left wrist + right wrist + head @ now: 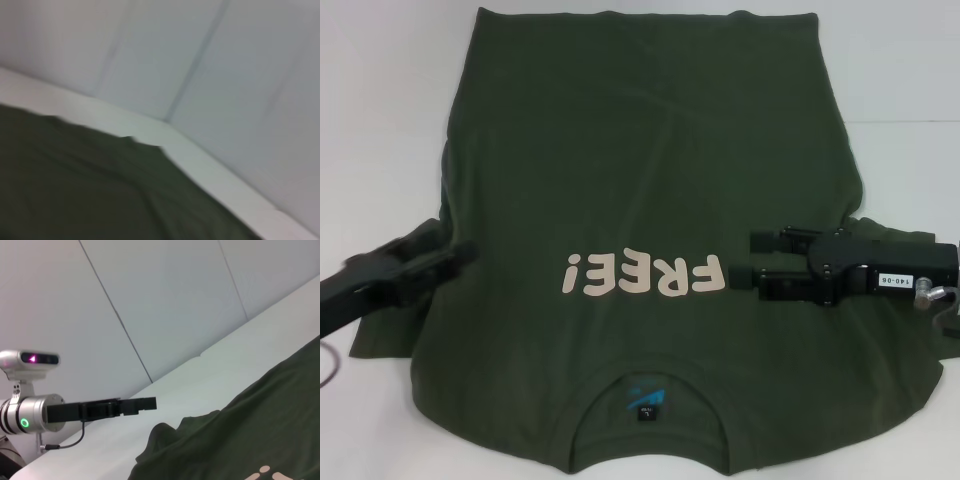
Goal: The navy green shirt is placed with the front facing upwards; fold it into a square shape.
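Note:
The navy green shirt lies flat on the white table with its front up and the collar toward me. Its cream "FREE!" lettering is on the chest and a small blue and black neck label sits in the collar. My right gripper is open and empty, low over the chest just right of the lettering. My left gripper is at the shirt's left edge by the sleeve; it also shows in the right wrist view, above a raised lump of sleeve. The shirt fills the left wrist view's lower part.
The white table shows bare on both sides of the shirt. Pale wall panels stand behind the table's far edge. The shirt's hem reaches near the far edge and the collar near the front edge.

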Controlling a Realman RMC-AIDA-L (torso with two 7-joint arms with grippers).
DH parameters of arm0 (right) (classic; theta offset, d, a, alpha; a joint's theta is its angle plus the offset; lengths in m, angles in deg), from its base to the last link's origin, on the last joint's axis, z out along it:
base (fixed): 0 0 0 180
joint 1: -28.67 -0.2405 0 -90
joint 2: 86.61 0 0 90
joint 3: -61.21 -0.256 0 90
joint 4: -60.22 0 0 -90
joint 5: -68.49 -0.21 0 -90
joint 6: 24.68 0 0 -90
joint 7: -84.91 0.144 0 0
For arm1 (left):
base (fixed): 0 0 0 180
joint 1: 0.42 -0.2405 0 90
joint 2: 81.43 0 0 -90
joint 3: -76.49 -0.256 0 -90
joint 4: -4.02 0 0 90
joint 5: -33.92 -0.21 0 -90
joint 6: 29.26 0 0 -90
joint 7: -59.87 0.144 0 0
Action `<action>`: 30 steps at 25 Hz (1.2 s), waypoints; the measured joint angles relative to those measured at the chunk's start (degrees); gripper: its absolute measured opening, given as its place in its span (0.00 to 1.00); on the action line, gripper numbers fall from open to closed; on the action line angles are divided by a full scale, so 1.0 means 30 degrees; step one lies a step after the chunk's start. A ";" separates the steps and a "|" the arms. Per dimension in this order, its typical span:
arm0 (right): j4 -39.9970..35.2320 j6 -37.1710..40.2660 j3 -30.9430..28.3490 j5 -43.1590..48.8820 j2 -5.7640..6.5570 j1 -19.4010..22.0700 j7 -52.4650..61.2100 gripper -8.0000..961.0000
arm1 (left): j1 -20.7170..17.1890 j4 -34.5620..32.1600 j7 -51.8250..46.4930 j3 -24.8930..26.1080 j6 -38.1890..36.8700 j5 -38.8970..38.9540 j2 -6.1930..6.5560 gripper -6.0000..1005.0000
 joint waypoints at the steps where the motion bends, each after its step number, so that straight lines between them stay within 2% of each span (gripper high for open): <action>1: 0.0048 -0.0019 0.0004 -0.0047 -0.0001 0.0000 -0.0005 0.92 | -0.0087 -0.0014 -0.0221 0.0489 0.0302 -0.0289 0.0021 0.79; 7: 0.0223 -0.0144 0.0007 -0.0112 -0.0001 -0.0085 -0.0040 0.92 | -0.0583 0.0063 -0.1102 0.2105 0.2271 -0.1037 0.0029 0.79; 13: 0.0326 -0.0170 0.0045 -0.0112 -0.0001 -0.0147 -0.0092 0.92 | -0.0975 0.0234 -0.1524 0.2104 0.4286 -0.1136 -0.0113 0.79; 18: 0.0326 -0.0157 0.0078 -0.0111 -0.0001 -0.0056 -0.0034 0.92 | -0.0836 0.0638 -0.1762 0.1988 0.5470 -0.1785 -0.0117 0.79; 30: 0.0277 -0.0006 0.0018 -0.0106 -0.0001 0.0030 -0.0017 0.92 | -0.0320 0.0278 -0.2801 0.1725 0.5434 -0.3815 -0.0007 0.79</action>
